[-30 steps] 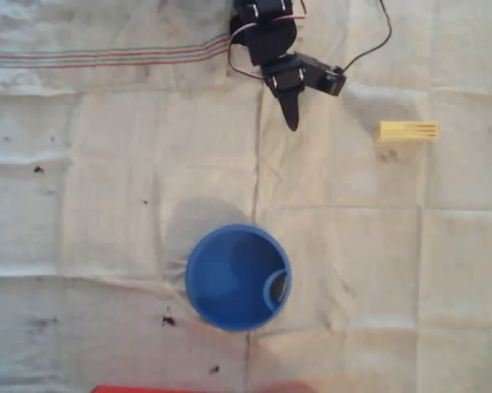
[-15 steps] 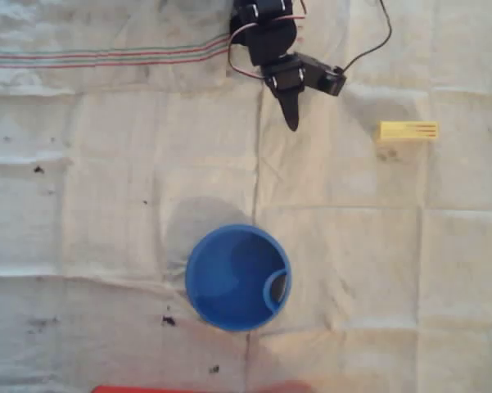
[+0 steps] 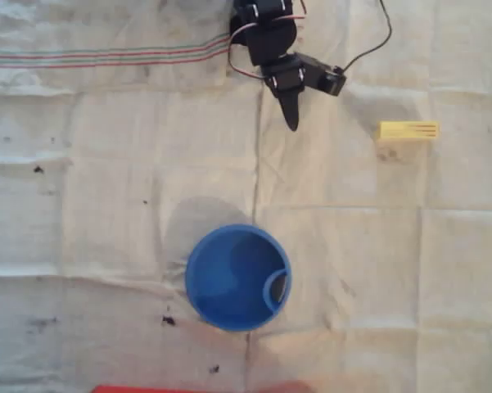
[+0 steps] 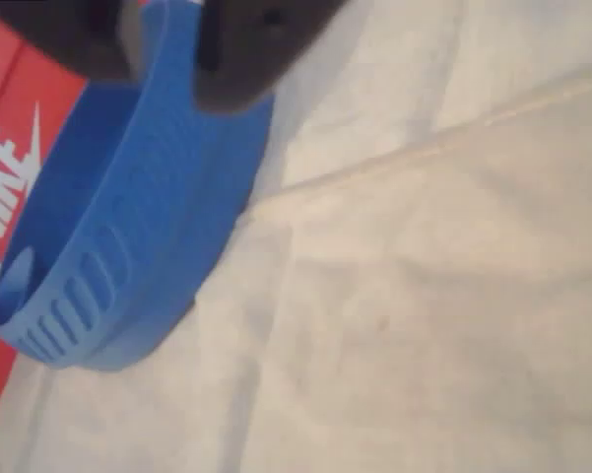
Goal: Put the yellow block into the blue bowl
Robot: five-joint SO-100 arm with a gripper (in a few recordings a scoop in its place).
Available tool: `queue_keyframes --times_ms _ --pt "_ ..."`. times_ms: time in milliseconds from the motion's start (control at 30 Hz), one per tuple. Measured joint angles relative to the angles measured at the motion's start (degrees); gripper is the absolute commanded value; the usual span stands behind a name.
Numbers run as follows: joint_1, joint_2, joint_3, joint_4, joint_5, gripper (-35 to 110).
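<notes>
In the overhead view the counter (image 3: 82, 237) is covered by a creased off-white cloth, folded into squares whose seams run across and down the picture, with small dark specks on its left and lower parts. At the bottom edge a strip of something red (image 3: 196, 388) shows; in the wrist view the same red thing (image 4: 10, 187) sits behind the bowl and bears white letters. Just above that strip, in the lower middle of the overhead view, stands the blue bowl (image 3: 238, 277), upright, round and deep, its inside a darker blue with a curved pale mark near the right wall, and a soft shadow on the cloth up and to its left. In the wrist view the blue bowl (image 4: 128, 227) has a row of slots moulded into its outer wall near the rim. Farther up and well to the right lies the yellow block (image 3: 408, 130), flat on the cloth with its long side across the picture: a thin bright bar with faint dark lines along its top face, well apart from the bowl and from the arm. At the top, thin red and green stripes (image 3: 98, 57) cross the cloth. There the black fingers (image 3: 290, 110) come to a single point, drawn together and holding nothing, pointing down the picture
</notes>
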Motion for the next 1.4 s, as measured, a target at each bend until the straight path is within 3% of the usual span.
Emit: queue_keyframes --times_ms 433,567,800,1133,1400 --pt "-5.62 -0.79 -0.88 1.85 -4.04 0" --pt "-14.24 -15.64 -10.72 2.72 -7.38 0" --pt "-16.79 -30.32 -23.03 3.25 -9.32 0" --pt "-18.19 -84.20 -76.03 8.35 -10.02 1" --pt "-22.76 -104.24 -110.57 22.06 -12.83 1"
